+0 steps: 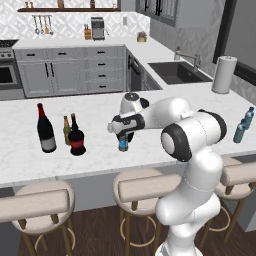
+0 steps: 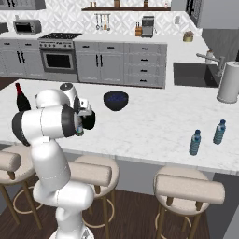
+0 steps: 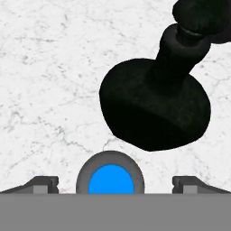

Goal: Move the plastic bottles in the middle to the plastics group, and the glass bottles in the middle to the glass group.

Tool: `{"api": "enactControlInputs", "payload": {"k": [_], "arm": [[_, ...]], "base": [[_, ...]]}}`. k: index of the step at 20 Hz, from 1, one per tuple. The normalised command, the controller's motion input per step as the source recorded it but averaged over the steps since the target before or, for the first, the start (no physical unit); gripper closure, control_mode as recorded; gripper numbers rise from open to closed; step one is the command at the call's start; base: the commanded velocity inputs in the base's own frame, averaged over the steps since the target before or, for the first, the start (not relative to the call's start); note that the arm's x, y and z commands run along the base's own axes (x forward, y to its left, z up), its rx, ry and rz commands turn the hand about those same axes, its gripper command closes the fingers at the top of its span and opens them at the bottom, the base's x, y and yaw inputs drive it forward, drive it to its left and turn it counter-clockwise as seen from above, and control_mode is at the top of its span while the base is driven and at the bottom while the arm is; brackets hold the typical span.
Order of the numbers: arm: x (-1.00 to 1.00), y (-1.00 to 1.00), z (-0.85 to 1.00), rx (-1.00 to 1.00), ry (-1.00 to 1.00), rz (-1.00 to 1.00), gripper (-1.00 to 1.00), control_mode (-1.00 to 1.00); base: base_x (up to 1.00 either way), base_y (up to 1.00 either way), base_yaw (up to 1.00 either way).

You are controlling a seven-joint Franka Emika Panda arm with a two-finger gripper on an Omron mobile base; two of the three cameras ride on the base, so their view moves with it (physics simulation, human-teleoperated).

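Now, from the left base view, we see our white arm bent low over the marbled white counter (image 1: 30, 165), its gripper (image 1: 123, 135) hanging directly over the small water bottle (image 1: 123, 145), a clear plastic cylinder with a blue label, standing upright near the counter's front edge. Well to the left stands the glass group: a tall dark wine bottle (image 1: 46, 130) with a red top and pale label, a slim amber bottle (image 1: 66, 131), and just beside them a squat, round-bellied red-labelled bottle (image 1: 76, 137). Far to the right, two bluish translucent plastic bottles (image 1: 244, 125) stand close together. From the right base view, we see the hand (image 2: 86, 119) held low beside the arm's elbow, a glossy dark blue bowl (image 2: 115, 101) behind it, the wine bottle at the left edge, and the two blue-capped bottles off to the right, near the front edge. From the hand view, we look straight down on the water bottle's round blue cap, centred between our two dark fingertips (image 3: 43, 184), which stand wide apart and touch nothing. Just beyond lies the matte all-black bottle (image 3: 153, 108), bulbous with a narrow neck, near the cap but apart from it.
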Motion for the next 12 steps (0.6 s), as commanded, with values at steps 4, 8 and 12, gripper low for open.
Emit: {"api": "enactControlInputs", "payload": {"k": [4, 8, 12], "arm": [[0.00, 0.00, 0.00, 0.00, 0.00, 0.00, 1.00, -1.00], [0.00, 0.00, 0.00, 0.00, 0.00, 0.00, 1.00, -1.00], [-0.17, 0.00, 0.00, 0.00, 0.00, 0.00, 1.00, -1.00]], "base": [[0.00, 0.00, 0.00], [0.00, 0.00, 0.00], [0.00, 0.00, 0.00]]}}
